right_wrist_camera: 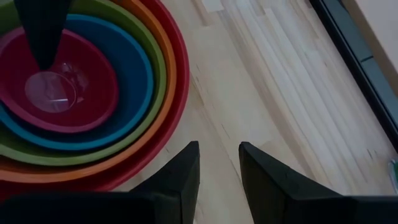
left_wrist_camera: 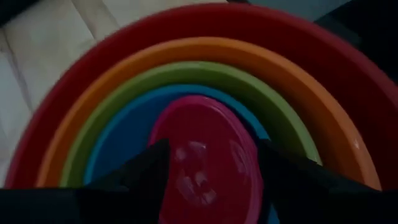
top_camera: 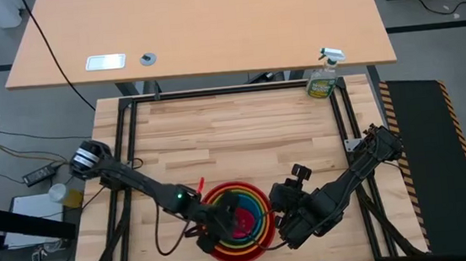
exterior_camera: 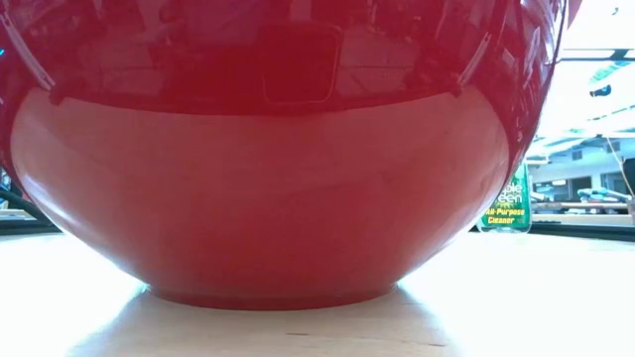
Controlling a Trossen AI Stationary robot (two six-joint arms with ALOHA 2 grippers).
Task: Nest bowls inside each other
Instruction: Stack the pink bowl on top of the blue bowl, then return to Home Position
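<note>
The bowls sit nested near the table's front edge: red bowl (top_camera: 218, 252) outermost, then orange (left_wrist_camera: 205, 50), yellow-green (left_wrist_camera: 199, 73), blue (right_wrist_camera: 134, 68), and pink (right_wrist_camera: 74, 93) innermost. The red bowl's base (exterior_camera: 273, 293) rests on the table. My left gripper (left_wrist_camera: 214, 177) is open and slants down into the stack, its fingers spread over the pink bowl. One of its fingers (right_wrist_camera: 42, 34) shows in the right wrist view, pointing into the pink bowl. My right gripper (right_wrist_camera: 219, 162) is open over bare wood just right of the stack, with nothing between its fingers. My left gripper's fingertips reach down to the pink bowl's inside (right_wrist_camera: 53, 87) from above. I cannot tell whether they touch it. The pink bowl lies tilted in the blue one.
A green spray bottle (top_camera: 323, 79) stands at the table's far right corner. A black frame rail (top_camera: 347, 129) runs around the tabletop. Bare wood stretches behind the stack toward the far edge.
</note>
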